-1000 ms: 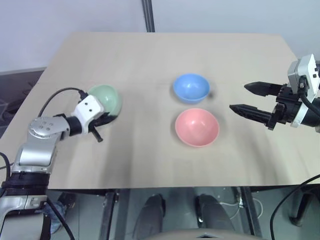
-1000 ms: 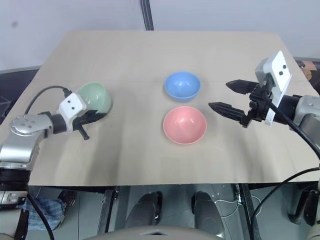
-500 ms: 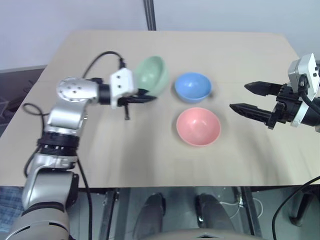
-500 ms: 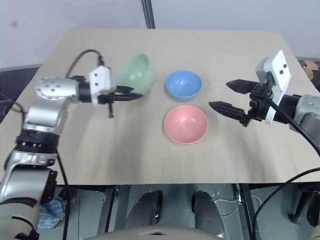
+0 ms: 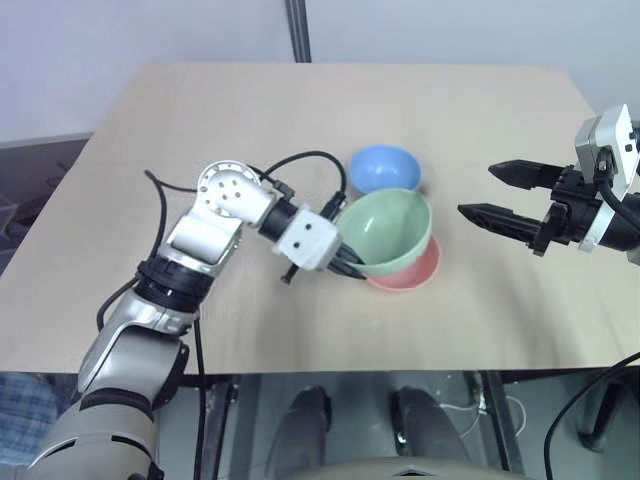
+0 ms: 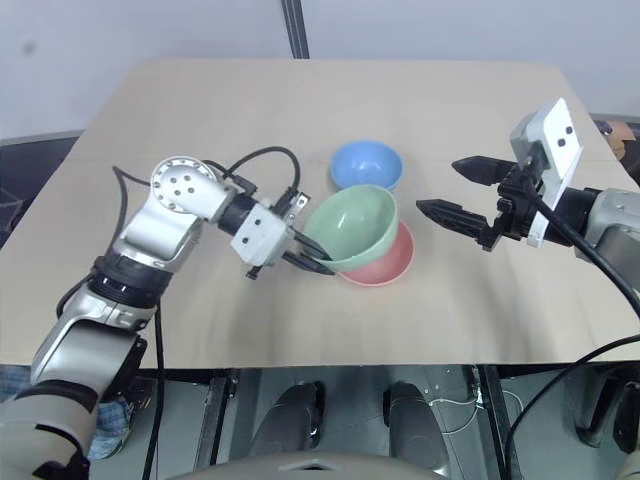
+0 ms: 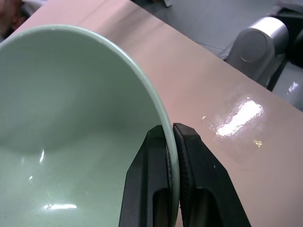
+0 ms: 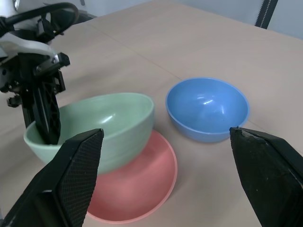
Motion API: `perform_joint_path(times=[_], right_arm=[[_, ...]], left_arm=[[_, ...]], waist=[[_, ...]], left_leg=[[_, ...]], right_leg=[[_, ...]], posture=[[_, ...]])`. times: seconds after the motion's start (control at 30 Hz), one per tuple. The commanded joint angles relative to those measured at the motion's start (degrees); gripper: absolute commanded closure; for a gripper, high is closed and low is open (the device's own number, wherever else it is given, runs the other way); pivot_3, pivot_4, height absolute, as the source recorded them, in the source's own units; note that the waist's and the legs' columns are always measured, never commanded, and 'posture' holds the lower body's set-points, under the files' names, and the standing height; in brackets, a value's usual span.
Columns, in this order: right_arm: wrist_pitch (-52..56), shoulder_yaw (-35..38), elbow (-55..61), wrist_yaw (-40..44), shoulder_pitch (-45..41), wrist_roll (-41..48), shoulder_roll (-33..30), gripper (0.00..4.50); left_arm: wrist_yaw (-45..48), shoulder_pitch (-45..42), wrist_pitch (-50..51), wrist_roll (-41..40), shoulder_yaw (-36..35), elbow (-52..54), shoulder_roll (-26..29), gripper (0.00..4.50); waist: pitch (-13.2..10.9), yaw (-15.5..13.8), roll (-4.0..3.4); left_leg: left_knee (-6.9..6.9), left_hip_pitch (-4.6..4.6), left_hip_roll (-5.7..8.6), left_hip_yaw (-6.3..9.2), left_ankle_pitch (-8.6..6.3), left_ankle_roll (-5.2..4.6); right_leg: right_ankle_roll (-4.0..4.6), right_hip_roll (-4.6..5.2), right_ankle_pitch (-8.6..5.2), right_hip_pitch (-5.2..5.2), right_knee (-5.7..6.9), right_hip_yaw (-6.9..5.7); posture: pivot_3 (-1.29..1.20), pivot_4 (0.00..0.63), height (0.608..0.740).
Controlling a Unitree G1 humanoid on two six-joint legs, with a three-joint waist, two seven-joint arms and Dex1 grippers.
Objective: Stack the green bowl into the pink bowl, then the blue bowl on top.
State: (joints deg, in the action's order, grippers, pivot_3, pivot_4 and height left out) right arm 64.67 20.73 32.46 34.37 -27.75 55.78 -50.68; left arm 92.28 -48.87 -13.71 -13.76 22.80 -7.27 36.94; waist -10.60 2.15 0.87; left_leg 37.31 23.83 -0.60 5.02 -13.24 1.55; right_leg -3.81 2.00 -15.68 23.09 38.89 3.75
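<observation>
Holding the green bowl (image 5: 388,230) by its rim, my left claw (image 6: 318,262) has its two black fingers pinched tight on the wall, one inside and one outside, which the left wrist view shows plainly. The bowl hangs tilted over the pink bowl (image 5: 418,271), its mouth tipped up and toward me, and it covers most of the pink one, so only a crescent of pink shows on the side toward the table's (image 5: 200,110) right and near edges. From the right wrist view the green bowl looks to sit low over the pink rim, but I cannot tell whether the two are touching or just apart. The pink bowl stands about mid-table, somewhat toward the near edge, and the blue bowl (image 6: 366,165) sits just beyond it toward the far edge, upright, empty and untouched. My right claw (image 6: 462,194) hovers above the table's right side, its fingers spread wide with nothing between them, pointing across toward the bowls. As I judge it, the first half of the job is under way but not finished: the green bowl has been brought over its target yet is not levelled, seated or let go. After that the whole second half remains, since the blue bowl has yet to be picked up and set on top of the pair.
</observation>
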Motion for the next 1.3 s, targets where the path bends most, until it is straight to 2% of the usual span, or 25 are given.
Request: perform_joint_path(times=[0.03,0.1,0.2,0.27,0.3,0.33,0.4,0.43,0.5,0.7,0.83,1.1,1.17,1.3], right_arm=[[-1.2,1.2,1.1,-0.5,-0.1,1.1,-0.9,0.0],[-1.3,1.1,1.1,-0.7,-0.1,1.1,-0.9,0.0],[-1.4,1.0,1.1,-1.0,0.1,1.3,-1.0,0.0],[-1.5,1.0,1.2,-1.2,0.3,1.5,-1.1,0.0],[-1.5,1.0,1.2,-1.3,0.3,1.5,-1.1,0.0],[-1.6,1.1,1.2,-1.3,0.3,1.5,-1.1,0.0],[-1.7,0.9,1.0,-1.3,0.4,1.4,-1.3,0.0],[-1.7,0.9,1.0,-1.2,0.4,1.4,-1.3,0.0],[-1.9,0.5,0.8,-1.0,0.4,1.2,-1.4,0.0],[-2.9,-1.2,-0.1,-0.6,0.1,-0.4,-2.2,0.0],[-5.2,-5.7,-2.0,0.1,-1.3,-5.3,-3.9,0.0],[-13.6,-24.3,-12.0,2.4,-13.0,-22.6,-2.5,0.0],[-17.3,-30.2,-16.3,3.1,-16.4,-28.8,-0.4,0.0],[-23.7,-36.7,-23.8,4.6,-22.3,-37.2,4.2,0.0]], left_arm=[[0.2,-1.9,-3.4,-1.1,0.2,-0.6,-2.1,4.41],[0.2,-2.5,-3.8,-1.2,0.7,-0.9,-3.1,4.41],[0.2,-3.4,-3.9,-0.5,0.3,-2.0,-4.2,3.61],[0.0,-3.6,-4.0,-0.2,-0.6,-2.7,-5.1,2.74],[-1.1,-3.7,-5.0,0.0,-1.3,-3.1,-5.9,2.55],[-2.0,-3.8,-5.8,0.2,-1.7,-3.4,-6.5,1.97],[-0.8,-3.3,-4.2,-1.7,-2.5,-2.7,-6.4,1.54],[-0.7,-3.2,-2.2,-2.8,-3.0,-2.2,-6.3,0.92],[-1.3,-3.3,0.3,-3.9,-4.2,-2.5,-6.1,0.07],[-6.0,-3.6,12.2,-8.3,-10.5,-4.3,-5.3,0.07],[-10.9,-3.1,26.4,-14.7,-17.4,-4.1,-3.6,0.07],[-19.4,3.2,46.6,-25.2,-28.7,1.7,1.4,0.07],[-21.4,6.9,50.7,-27.9,-32.3,4.2,3.7,0.07],[-23.1,15.9,54.9,-31.2,-37.9,9.5,7.8,0.07]], waist=[[0.0,0.0,0.0],[0.0,0.0,0.0],[0.0,0.0,0.0],[0.0,0.1,0.0],[0.0,0.1,0.0],[0.0,0.0,0.0],[0.0,0.0,0.0],[0.0,0.1,0.0],[0.0,0.1,0.0],[0.0,0.2,0.0],[0.0,0.3,0.0],[0.0,0.8,-0.03],[0.0,0.9,-0.03],[0.0,1.6,-0.04]], left_leg=[[0.0,0.0,0.0,0.0,0.0,0.0],[0.01,0.0,0.0,0.0,0.0,0.0],[0.01,-0.02,0.0,0.0,0.0,0.0],[0.01,-0.02,0.0,0.0,0.0,0.0],[0.01,-0.02,0.0,0.0,0.0,0.0],[0.02,-0.02,0.0,0.0,0.0,0.0],[0.02,-0.01,0.0,0.01,0.0,0.0],[0.02,-0.01,0.0,0.01,0.0,0.0],[0.02,-0.02,0.0,0.01,0.0,0.0],[0.03,-0.03,-0.01,0.02,0.0,0.0],[0.02,-0.03,-0.01,0.03,0.0,0.0],[0.0,-0.07,-0.04,0.06,0.0,0.01],[0.0,-0.03,-0.03,0.06,0.0,0.01],[-0.03,-0.01,-0.02,0.0,0.01,0.02]], right_leg=[[0.0,0.0,0.0,0.0,0.0,0.0],[0.0,0.0,0.0,0.0,0.01,0.0],[0.0,0.0,0.0,0.0,0.03,0.0],[0.0,-0.01,0.0,0.0,0.04,0.0],[0.0,-0.01,0.0,0.0,0.04,0.0],[0.0,-0.01,0.0,0.0,0.03,0.0],[0.0,-0.01,0.0,0.0,0.03,0.0],[0.0,-0.01,0.0,0.0,0.03,0.0],[0.0,-0.01,0.0,0.0,0.04,0.0],[-0.01,-0.01,0.0,0.0,0.05,-0.01],[-0.01,-0.01,0.0,0.0,0.05,-0.02],[-0.01,-0.02,-0.01,0.01,0.06,-0.04],[-0.01,0.0,-0.01,0.02,0.02,-0.04],[0.0,0.03,0.0,0.1,0.05,0.01]], posture=[[0.0,0.15,0.74],[0.0,0.15,0.74],[0.0,0.15,0.74],[0.0,0.15,0.74],[0.0,0.15,0.74],[0.0,0.15,0.74],[0.0,0.15,0.74],[0.0,0.15,0.74],[0.0,0.15,0.74],[0.0,0.15,0.74],[0.0,0.15,0.74],[0.0,0.15,0.74],[0.0,0.15,0.74],[0.0,0.15,0.74]])
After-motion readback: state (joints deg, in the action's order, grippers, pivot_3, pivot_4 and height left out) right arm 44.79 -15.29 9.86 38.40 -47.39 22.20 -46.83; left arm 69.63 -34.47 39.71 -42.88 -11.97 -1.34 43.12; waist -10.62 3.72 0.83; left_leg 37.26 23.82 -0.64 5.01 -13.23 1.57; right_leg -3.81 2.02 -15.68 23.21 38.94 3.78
